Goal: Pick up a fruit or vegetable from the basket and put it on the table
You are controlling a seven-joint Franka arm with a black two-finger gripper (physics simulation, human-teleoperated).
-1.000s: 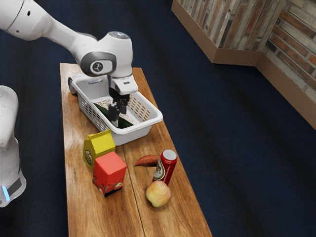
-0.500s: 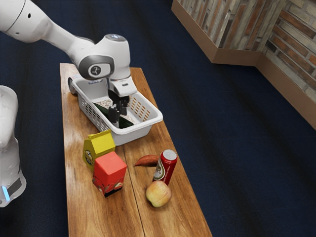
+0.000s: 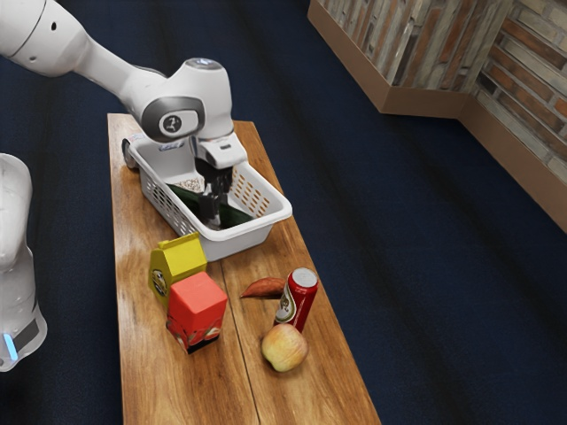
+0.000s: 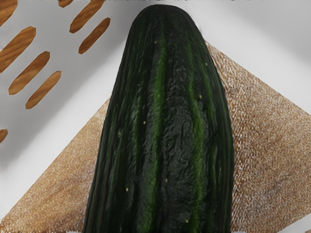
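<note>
My gripper (image 3: 213, 211) points down inside the white basket (image 3: 258, 221), shut on a dark green cucumber (image 3: 235, 215). The cucumber sticks out on both sides of the fingers, which hide its middle. Seen in the wrist view, the cucumber (image 4: 165, 121) is large and close under my hand, its rounded end pointing away from the hand. Around it are the speckled basket floor (image 4: 272, 145) and the white slotted basket wall (image 4: 53, 121). How far the cucumber is off the floor I cannot tell.
On the wooden table (image 3: 177, 381), beyond the basket toward the exterior view's bottom, stand a yellow carton (image 3: 182, 257), a red carton (image 3: 198, 305) and a red can (image 3: 299, 297). A sweet potato (image 3: 264, 288) and an apple (image 3: 284, 348) lie near the can.
My gripper has come down slightly and its fingers have closed on the cucumber. The cucumber's near end has shifted toward the exterior view's right and a little up.
</note>
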